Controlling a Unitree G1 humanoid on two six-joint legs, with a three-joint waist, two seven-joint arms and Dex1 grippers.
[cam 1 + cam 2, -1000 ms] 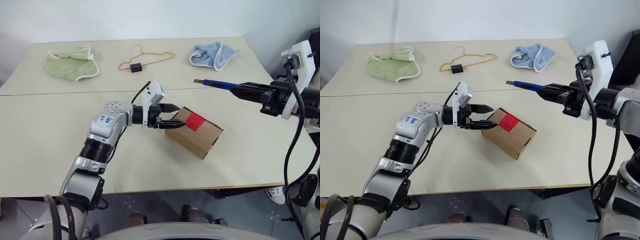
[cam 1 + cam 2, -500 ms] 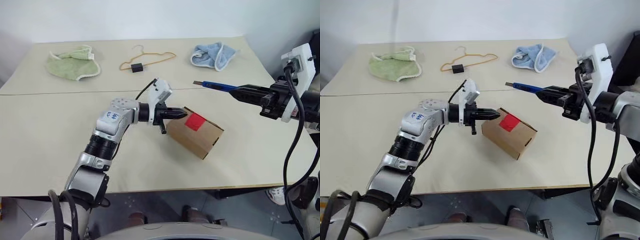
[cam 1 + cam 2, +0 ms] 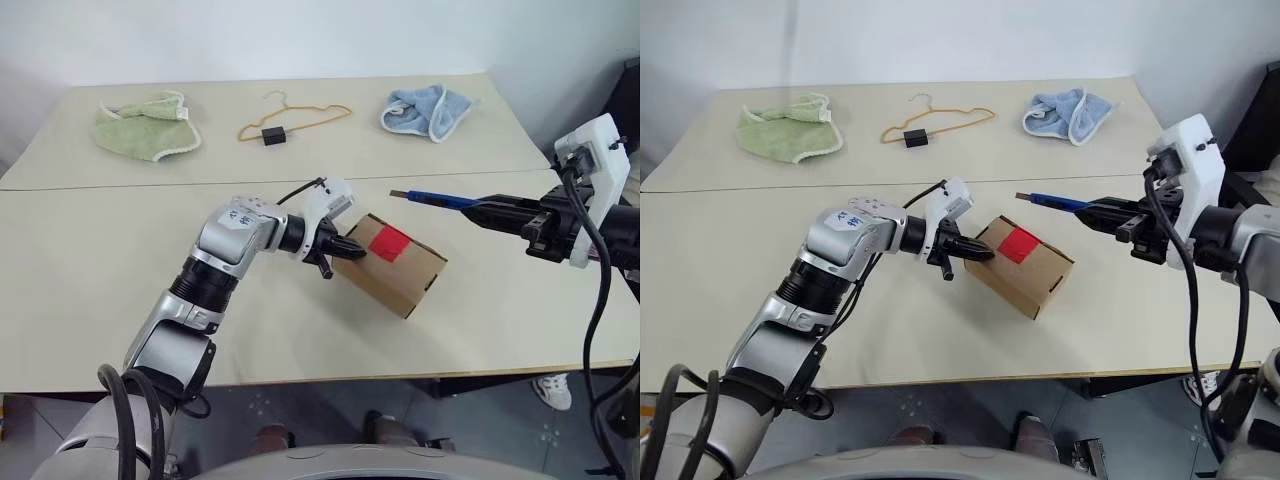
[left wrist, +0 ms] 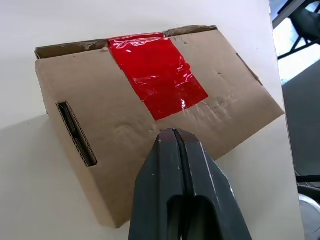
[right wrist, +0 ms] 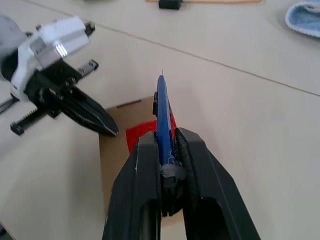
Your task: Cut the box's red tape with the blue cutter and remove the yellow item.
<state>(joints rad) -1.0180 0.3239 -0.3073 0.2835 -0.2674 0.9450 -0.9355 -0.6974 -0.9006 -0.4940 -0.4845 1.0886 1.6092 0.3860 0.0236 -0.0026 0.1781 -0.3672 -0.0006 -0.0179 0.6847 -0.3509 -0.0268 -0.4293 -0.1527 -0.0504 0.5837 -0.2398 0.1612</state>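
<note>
Your left gripper, fingers pressed together w/ nothing between, touched the left end of the small brown cardboard box mid-table. Bright red tape strip sat intact on top. Your right gripper clamped the slim dark-blue pen-shaped cutter, held above the table to the box's right.

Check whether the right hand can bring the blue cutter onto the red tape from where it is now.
Probably yes. The right hand holds the blue cutter above the box, blade toward it, with open air between. The red tape faces up, uncovered; the shut left hand presses the box's near end, beside the tape.
</note>
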